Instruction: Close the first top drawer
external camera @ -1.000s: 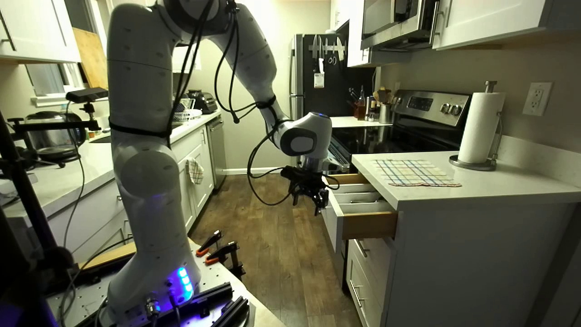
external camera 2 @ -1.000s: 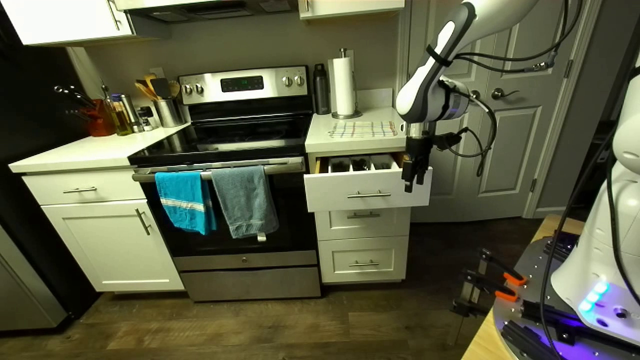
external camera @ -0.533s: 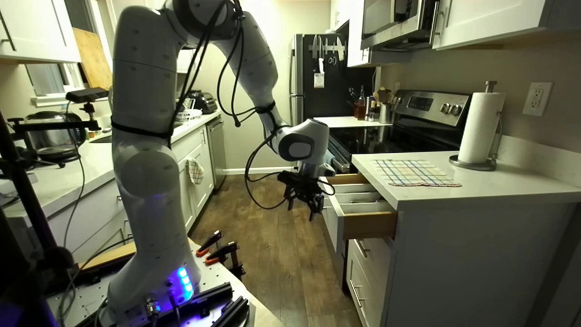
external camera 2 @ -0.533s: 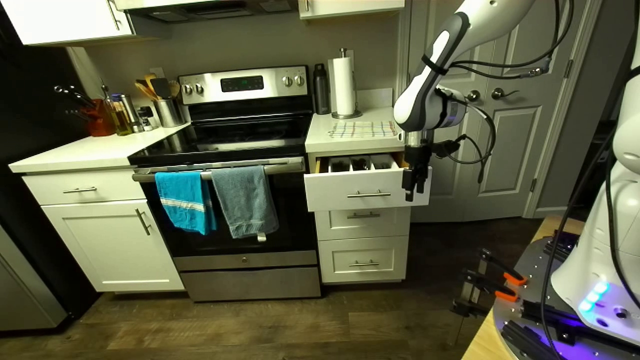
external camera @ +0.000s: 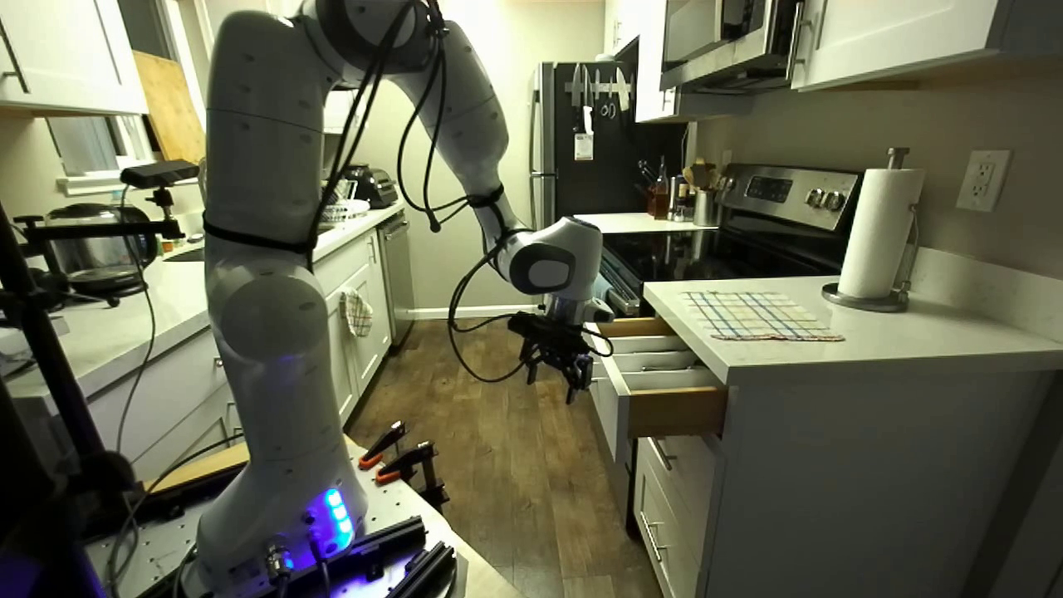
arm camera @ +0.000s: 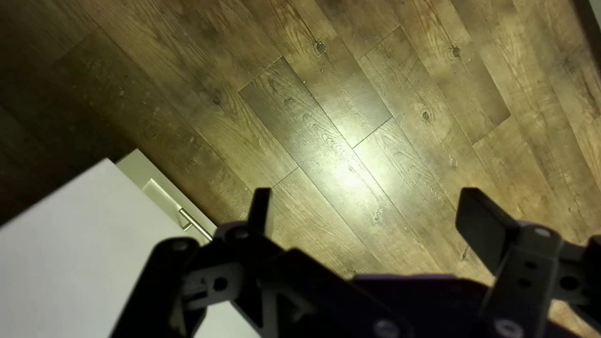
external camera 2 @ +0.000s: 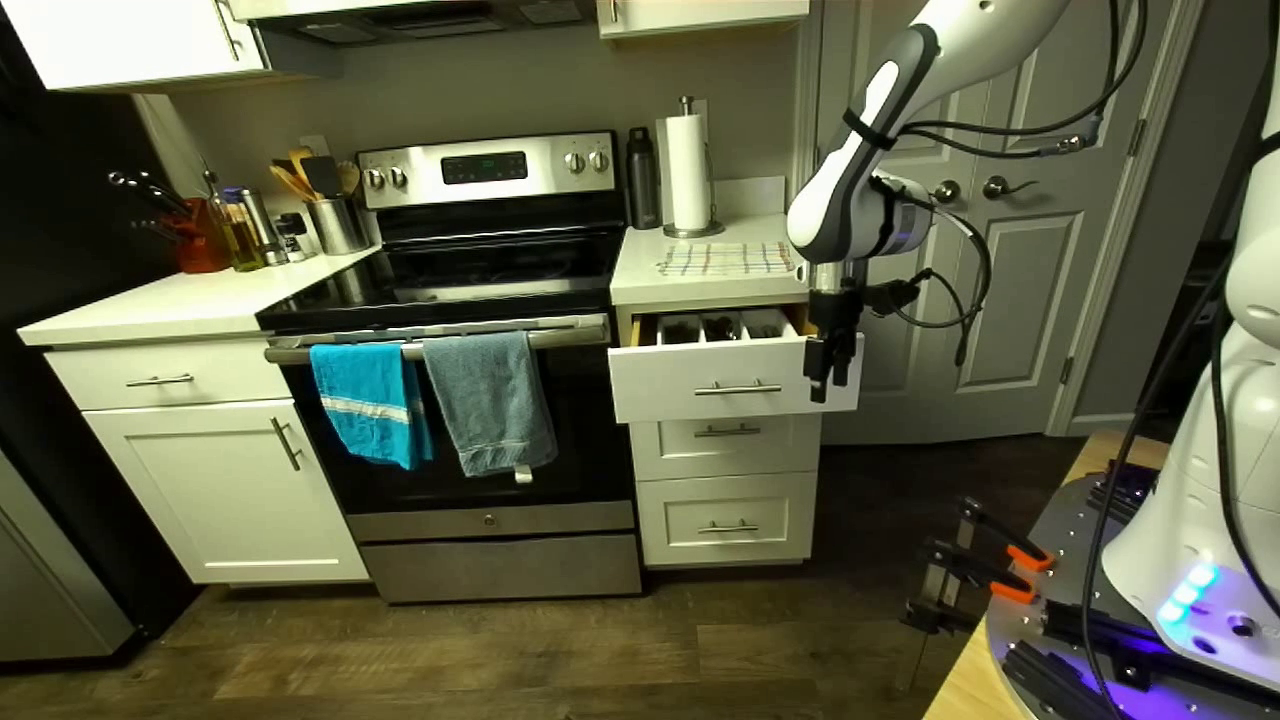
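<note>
The pincer [arm camera: 366, 206] is poised before the pulled-out top drawer [external camera: 677, 413], near one end of its white front panel [external camera 2: 665, 385]. Compared with one second ago it sits slightly lower in both exterior views; over the last half-second no shift is discernible. The drawer itself is unchanged, jutting out beneath the counter [external camera: 913, 340]; closing has thus apparently not begun, and the lowering reads as alignment for a push. In the wrist view the fingers [arm camera: 486, 230] stand wide apart, wooden floor [arm camera: 347, 155] showing between them. Contact between pincer and panel cannot be determined: in an exterior view the pincer covers part of the panel, and the cropped white surface [arm camera: 80, 249] in the wrist view is only probably that panel. Contents of the organiser tray [external camera: 668, 380] are too dim to identify; the arm [external camera: 264, 174] is cut off above.
</note>
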`<state>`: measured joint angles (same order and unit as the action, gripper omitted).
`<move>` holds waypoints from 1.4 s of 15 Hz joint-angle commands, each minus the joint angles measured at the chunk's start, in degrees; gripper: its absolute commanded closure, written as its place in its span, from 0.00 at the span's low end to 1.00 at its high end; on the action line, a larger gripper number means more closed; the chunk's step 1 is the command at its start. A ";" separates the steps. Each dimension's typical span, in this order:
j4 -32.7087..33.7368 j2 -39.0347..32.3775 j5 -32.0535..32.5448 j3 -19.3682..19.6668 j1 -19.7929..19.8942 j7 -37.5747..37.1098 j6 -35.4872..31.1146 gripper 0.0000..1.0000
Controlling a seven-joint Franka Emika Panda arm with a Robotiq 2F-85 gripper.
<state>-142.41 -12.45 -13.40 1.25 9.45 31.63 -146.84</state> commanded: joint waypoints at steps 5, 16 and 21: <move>4.77 -1.73 -1.84 -0.25 2.82 1.83 -0.39 0.00; 18.33 -10.79 -4.71 -1.09 9.17 3.25 -3.82 0.00; 20.89 -10.95 -7.50 -5.37 13.32 4.06 -5.43 0.00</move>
<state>-122.35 -23.89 -17.21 -0.01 19.24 32.57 -153.97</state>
